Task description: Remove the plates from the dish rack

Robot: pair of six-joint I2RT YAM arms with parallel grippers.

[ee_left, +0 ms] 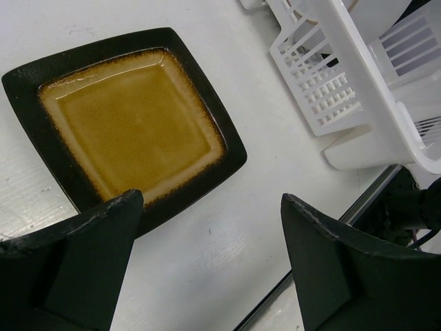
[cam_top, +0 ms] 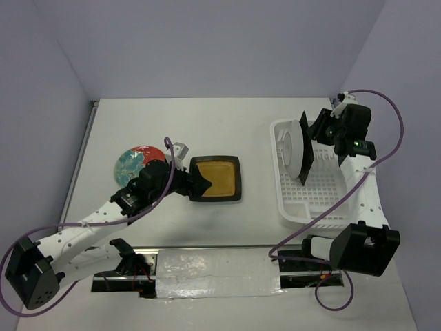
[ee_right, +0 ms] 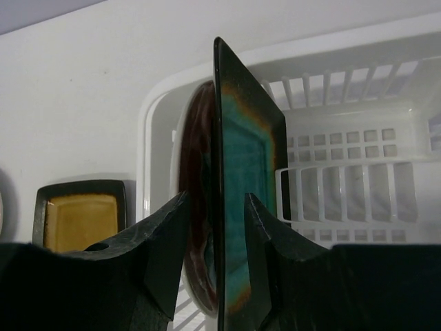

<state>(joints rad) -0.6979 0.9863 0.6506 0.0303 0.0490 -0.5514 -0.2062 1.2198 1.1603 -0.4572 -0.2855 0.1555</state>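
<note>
right gripper [ee_right: 216, 200] straddling teal plate [ee_right: 241, 162], left gripper [ee_left: 210, 200] spread

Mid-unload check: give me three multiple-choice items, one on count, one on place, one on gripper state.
1. Plates standing in the dish rack: A one; B two; C three.
2. The amber plate is: A in the rack; B flat on the table; C in a gripper.
3. The left gripper is: A open, empty; B shut on a plate; C shut on the rack.
Answers: B, a teal plate and a round plate stand there; B, it lies flat, outside the rack; A, fingers wide apart, nothing between.
</note>
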